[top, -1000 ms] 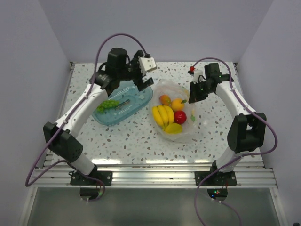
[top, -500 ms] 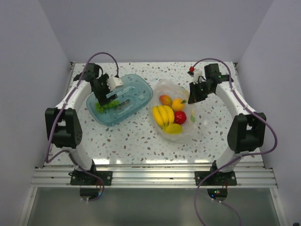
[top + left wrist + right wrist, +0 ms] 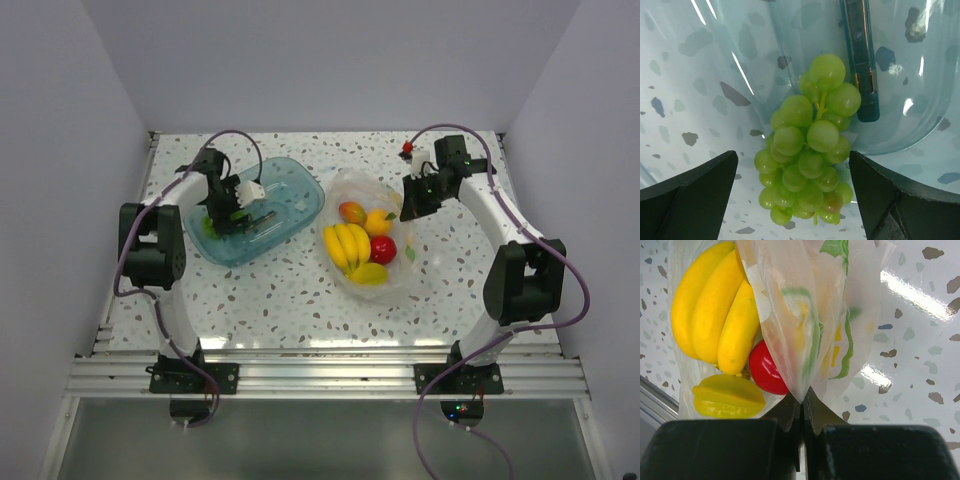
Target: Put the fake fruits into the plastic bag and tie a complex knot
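Left arm, change: a second ago my left pincer [image 3: 222, 222] was near the tray end closest to the bag; it has since swung across and dropped over the tray's other end.
Left pincer, state: spread as wide as it goes and holding nothing, with one finger on each side of the fruit in the wrist view.
Target fruit: the cluster of glossy green plastic grapes [image 3: 810, 145] lies in the translucent teal oval tray [image 3: 290, 195], at the end far from the bag, directly under that pincer. I see no contact yet.
Right pincer, state: my right pincer [image 3: 802, 405] is closed tight on a pinched fold of the thin clear plastic bag [image 3: 795, 315], exactly where it was a second ago.
Bag, contents: the yellow plastic banana bunch [image 3: 345, 245], the red apple [image 3: 382, 249], the orange [image 3: 378, 221], an orange-red piece [image 3: 351, 212] and a ridged yellow piece [image 3: 727, 397] already sit inside. The bag rests on the speckled worktop [image 3: 290, 290] beside the tray.
Meaning for the task: I judge the grapes to be the last fruit outside the bag. The repositioning has lined up that pick, and the knot comes only after the grapes go in.
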You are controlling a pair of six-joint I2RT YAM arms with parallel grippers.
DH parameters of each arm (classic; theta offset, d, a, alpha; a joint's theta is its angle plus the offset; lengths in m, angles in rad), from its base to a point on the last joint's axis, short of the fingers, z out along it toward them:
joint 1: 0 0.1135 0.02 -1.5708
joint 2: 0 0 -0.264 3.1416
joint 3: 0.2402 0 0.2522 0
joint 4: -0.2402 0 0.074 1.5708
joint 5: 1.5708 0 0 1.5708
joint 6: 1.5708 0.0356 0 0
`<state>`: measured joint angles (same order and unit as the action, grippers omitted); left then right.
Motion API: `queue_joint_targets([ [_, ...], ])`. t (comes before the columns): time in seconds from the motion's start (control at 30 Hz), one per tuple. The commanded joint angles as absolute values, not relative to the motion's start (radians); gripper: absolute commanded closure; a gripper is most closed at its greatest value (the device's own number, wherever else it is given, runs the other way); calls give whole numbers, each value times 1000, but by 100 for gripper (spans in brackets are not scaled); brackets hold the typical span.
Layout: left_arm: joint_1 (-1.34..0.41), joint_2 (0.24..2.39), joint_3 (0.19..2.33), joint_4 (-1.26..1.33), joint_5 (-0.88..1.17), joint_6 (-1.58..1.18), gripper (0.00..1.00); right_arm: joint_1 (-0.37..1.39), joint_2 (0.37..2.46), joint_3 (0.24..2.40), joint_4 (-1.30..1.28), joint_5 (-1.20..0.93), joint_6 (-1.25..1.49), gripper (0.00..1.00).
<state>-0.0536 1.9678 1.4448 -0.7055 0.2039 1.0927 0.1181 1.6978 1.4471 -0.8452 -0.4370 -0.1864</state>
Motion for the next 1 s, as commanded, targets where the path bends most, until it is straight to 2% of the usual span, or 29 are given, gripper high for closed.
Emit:
queue_joint_targets([
  [0.0,-52,1999,1453,-664,178,1137,2,121,1695,1457,-842,-445,-196,100],
  [0.2,-51,2022,1440,-681,147,1155,20,123,1701,1466,-845,-449,-196,100],
  [0.33,-26,2031,1463,-690,107,1143,38,121,1700,1473,-847,-451,-196,100],
  [0.37,-18,2037,1483,-698,97,1128,46,121,1700,1473,-847,-451,-196,100],
  [0.43,-2,2062,1506,-707,66,1097,54,121,1694,1473,-847,-453,-196,100],
  [0.5,39,2085,1538,-713,43,1071,56,121,1689,1468,-847,-453,-199,100],
  [0.63,101,2126,1581,-707,3,993,69,121,1683,1465,-845,-454,-199,100],
  [0.97,268,2194,1718,-713,-124,911,76,121,1684,1465,-841,-469,-198,100],
])
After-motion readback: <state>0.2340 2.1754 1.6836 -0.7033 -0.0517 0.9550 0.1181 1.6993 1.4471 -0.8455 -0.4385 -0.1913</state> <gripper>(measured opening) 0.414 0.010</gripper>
